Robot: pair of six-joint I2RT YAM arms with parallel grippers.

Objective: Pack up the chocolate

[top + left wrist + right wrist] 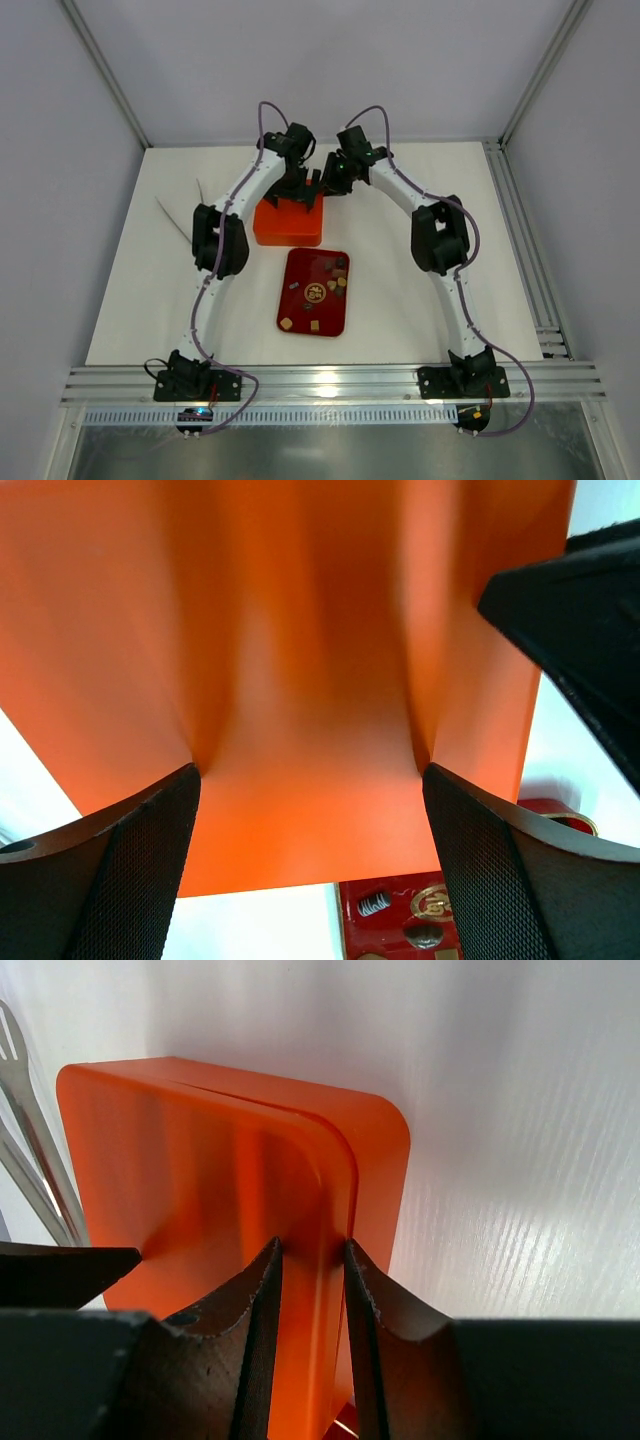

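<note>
Several small chocolate pieces (331, 285), dark, tan and cream, lie on the dark red tray (298, 322) in the middle of the table. Two of them (374, 902) show at the bottom of the left wrist view. The orange box (285, 228) stands just behind the tray. My left gripper (300, 188) is open, its wide-set fingertips (160, 850) against the box's orange surface (310, 680). My right gripper (330, 180) is shut on the edge of the box's lid (312, 1290), at its far right side. The box's cells are hidden.
Metal tongs (175, 215) lie on the white table left of the box; they also show in the right wrist view (30, 1150). Aluminium rails (520, 230) run along the table's right and near edges. Grey walls enclose the table.
</note>
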